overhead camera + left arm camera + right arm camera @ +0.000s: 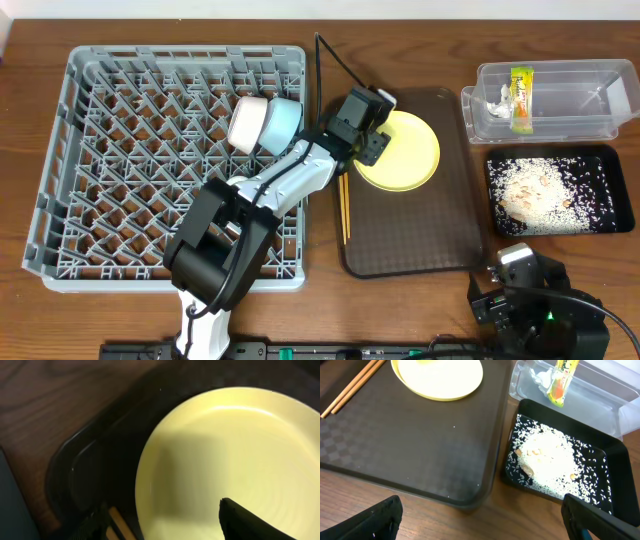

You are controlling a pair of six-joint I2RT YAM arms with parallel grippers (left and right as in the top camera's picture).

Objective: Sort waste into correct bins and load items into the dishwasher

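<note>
- Overhead: our left gripper (pixel 372 143) sits at the left rim of the yellow plate (pixel 408 150), which lies flat on the brown serving tray (pixel 420 250).
- Left wrist: one finger (pixel 245 520) is above the plate. The jaws seem spread and grasp nothing, though the other finger is murky.
- The chopsticks (pixel 344 205) lie on the tray just beside the plate.
- The right gripper (pixel 480 525) is wide open and empty, near the black tray (pixel 620 460) of rice (pixel 545 457).

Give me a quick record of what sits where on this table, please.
rack: holds blue bowl and white bowl, side by side
brown tray: holds plate and chopsticks
clear tub: wrapper and tissue inside
black tray: rice scraps inside
left pincer: over the plate's edge
right pincer: open, near the black tray, holding nothing
</note>
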